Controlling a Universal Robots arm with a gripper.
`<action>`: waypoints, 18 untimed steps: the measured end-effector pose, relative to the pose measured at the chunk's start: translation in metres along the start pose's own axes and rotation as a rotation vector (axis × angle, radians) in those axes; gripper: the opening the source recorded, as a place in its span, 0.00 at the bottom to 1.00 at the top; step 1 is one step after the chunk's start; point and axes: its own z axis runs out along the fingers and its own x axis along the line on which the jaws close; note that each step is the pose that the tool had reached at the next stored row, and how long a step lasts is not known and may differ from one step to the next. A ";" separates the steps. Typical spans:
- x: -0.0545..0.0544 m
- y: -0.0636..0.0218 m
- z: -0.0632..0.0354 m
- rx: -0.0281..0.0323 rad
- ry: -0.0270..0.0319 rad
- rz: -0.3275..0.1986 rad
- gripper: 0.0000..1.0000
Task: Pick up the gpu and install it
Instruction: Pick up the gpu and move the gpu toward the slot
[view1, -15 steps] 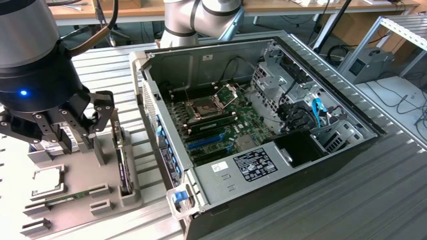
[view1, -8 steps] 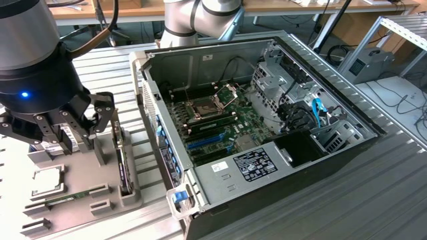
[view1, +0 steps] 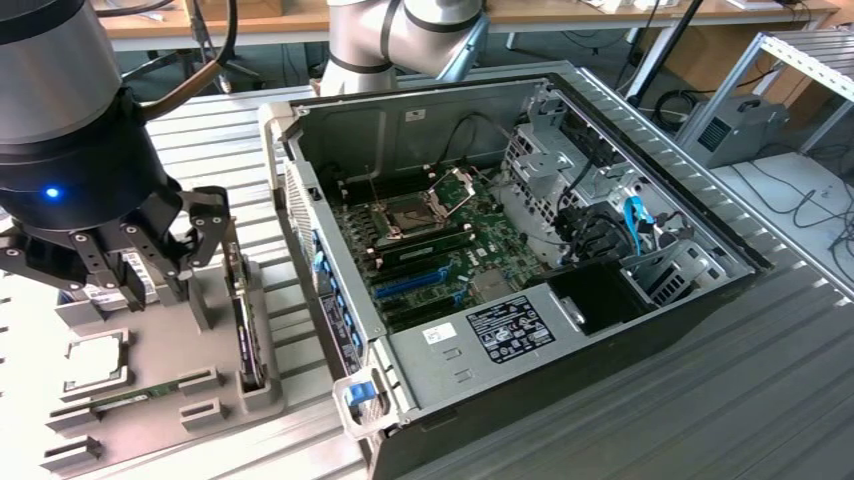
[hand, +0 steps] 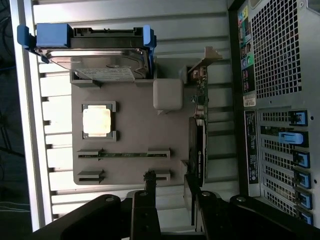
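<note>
The gpu (view1: 244, 318) is a thin black card standing on its edge in a slot of the grey holder tray (view1: 160, 350), at the exterior view's left. In the wrist view the gpu (hand: 198, 145) runs along the tray's edge, its silver bracket (hand: 206, 56) at the far end. My gripper (view1: 167, 268) hangs open well above the tray with nothing between its fingers (hand: 145, 205). The card lies close beside one finger, not in the gap. The open PC case (view1: 534, 230) shows its motherboard with blue expansion slots (view1: 407, 285).
The tray also holds a hard drive in a blue caddy (hand: 95, 42), a processor (hand: 96, 121) and a green memory stick (hand: 125, 155). The case's rear panel (hand: 280, 100) stands right beside the tray. Everything rests on a ribbed metal table (view1: 747, 400).
</note>
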 end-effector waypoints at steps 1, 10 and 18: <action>0.000 0.0000 0.0002 0.0001 0.0001 0.000 0.36; 0.000 -0.0002 0.0027 0.0001 0.0001 0.000 0.36; 0.000 -0.0003 0.0047 0.0001 0.0001 0.000 0.36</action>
